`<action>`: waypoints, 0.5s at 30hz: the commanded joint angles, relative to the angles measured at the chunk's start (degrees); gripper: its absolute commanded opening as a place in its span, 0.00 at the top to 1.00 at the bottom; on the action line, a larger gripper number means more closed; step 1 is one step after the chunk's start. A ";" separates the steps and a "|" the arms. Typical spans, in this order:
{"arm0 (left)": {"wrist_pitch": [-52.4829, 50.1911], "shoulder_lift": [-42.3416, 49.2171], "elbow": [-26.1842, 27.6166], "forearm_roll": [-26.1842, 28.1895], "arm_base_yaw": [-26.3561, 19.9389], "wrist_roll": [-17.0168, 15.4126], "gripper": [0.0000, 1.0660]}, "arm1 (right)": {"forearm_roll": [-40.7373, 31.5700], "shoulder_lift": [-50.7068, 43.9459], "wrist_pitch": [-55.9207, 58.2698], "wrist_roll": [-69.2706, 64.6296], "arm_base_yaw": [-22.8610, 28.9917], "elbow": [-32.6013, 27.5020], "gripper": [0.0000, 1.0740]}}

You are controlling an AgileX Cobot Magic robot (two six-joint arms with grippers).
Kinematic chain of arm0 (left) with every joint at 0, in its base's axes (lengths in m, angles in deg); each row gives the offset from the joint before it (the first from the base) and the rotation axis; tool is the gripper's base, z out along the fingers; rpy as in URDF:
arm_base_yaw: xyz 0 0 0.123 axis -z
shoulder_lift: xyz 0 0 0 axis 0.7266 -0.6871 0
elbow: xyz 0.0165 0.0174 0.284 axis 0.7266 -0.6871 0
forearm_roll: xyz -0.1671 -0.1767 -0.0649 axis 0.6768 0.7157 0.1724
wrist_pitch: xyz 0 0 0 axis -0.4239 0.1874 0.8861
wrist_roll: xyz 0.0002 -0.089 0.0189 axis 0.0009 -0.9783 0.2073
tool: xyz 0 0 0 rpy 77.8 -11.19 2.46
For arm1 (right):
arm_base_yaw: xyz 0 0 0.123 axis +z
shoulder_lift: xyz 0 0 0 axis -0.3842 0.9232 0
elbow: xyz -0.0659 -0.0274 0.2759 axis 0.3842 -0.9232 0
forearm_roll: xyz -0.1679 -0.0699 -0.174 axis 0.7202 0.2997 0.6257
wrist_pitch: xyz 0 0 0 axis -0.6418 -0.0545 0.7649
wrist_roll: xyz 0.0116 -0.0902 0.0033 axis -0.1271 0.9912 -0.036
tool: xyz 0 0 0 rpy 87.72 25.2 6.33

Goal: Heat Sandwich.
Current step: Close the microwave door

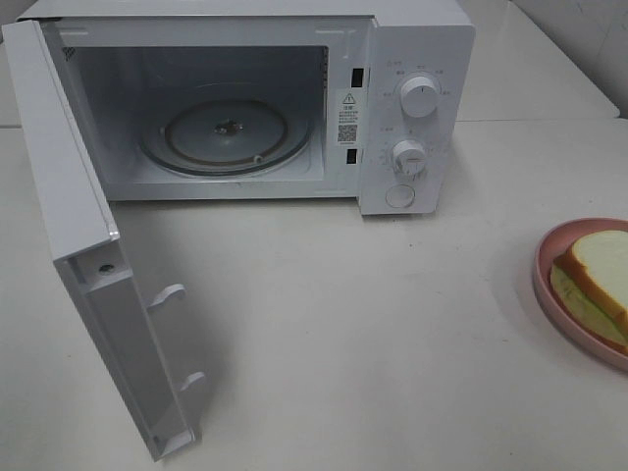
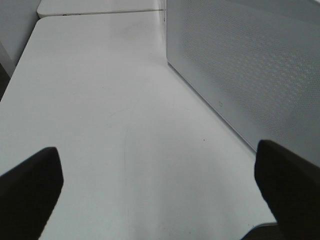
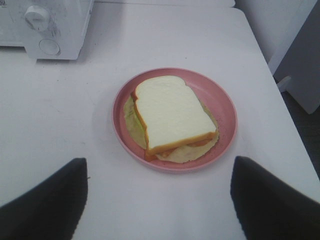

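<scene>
The sandwich (image 1: pixel 597 278) has white bread with a tan crust and pale green filling, and lies on a pink plate (image 1: pixel 546 257) at the table's right edge. In the right wrist view the sandwich (image 3: pixel 172 112) and its plate (image 3: pixel 225 115) lie just ahead of my right gripper (image 3: pixel 160 165), which is open and holds nothing. The white microwave (image 1: pixel 412 108) stands at the back with its door (image 1: pixel 88 255) swung wide and its glass turntable (image 1: pixel 226 132) bare. My left gripper (image 2: pixel 157 155) hangs open over bare table beside the door's perforated face (image 2: pixel 250 65). Neither gripper shows in the exterior view.
The microwave's two dials (image 1: pixel 420 98) and round button (image 1: pixel 400 195) face forward on its right panel. The open door juts toward the front left. White table (image 1: pixel 343 324) stretches between the door and the plate. A table seam (image 2: pixel 100 12) runs at the back.
</scene>
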 commanded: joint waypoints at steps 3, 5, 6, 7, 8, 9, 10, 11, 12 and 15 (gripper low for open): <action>-0.57 0.40 0.00 0.00 -0.17 -0.29 0.06 | 0.00 -3.67 -0.63 0.63 -1.95 0.00 0.29; -0.57 0.40 0.00 0.00 -0.17 -0.29 0.06 | -0.06 -4.41 -0.63 0.63 -2.46 -0.06 0.29; -0.57 0.40 0.00 0.00 -0.17 -0.29 0.06 | -0.06 -4.41 -0.63 0.63 -2.46 -0.06 0.29; -0.57 0.40 0.00 0.00 -0.17 -0.29 0.06 | -0.06 -4.41 -0.63 0.63 -2.46 -0.06 0.29; -0.57 0.23 0.00 0.00 -0.17 -0.29 0.06 | -0.06 -4.41 -0.63 0.63 -2.46 -0.06 0.29; -0.57 0.23 0.00 0.00 -0.17 -0.29 0.06 | 0.00 -4.41 -0.63 0.63 -2.41 -0.06 0.29; -0.57 0.23 0.00 0.00 -0.17 -0.29 0.06 | 0.00 -4.41 -0.63 0.63 -2.41 -0.06 0.29; -0.57 0.23 0.00 0.00 -0.17 -0.29 0.06 | 0.00 -4.41 -0.63 0.63 -2.41 -0.06 0.29; -0.57 0.23 0.00 0.00 -0.17 -0.29 0.06 | 0.00 -4.41 -0.63 0.63 -2.41 -0.06 0.29; -0.57 0.23 0.00 0.00 -0.17 -0.29 0.06 | 0.00 -4.41 -0.63 0.63 -2.41 -0.06 0.29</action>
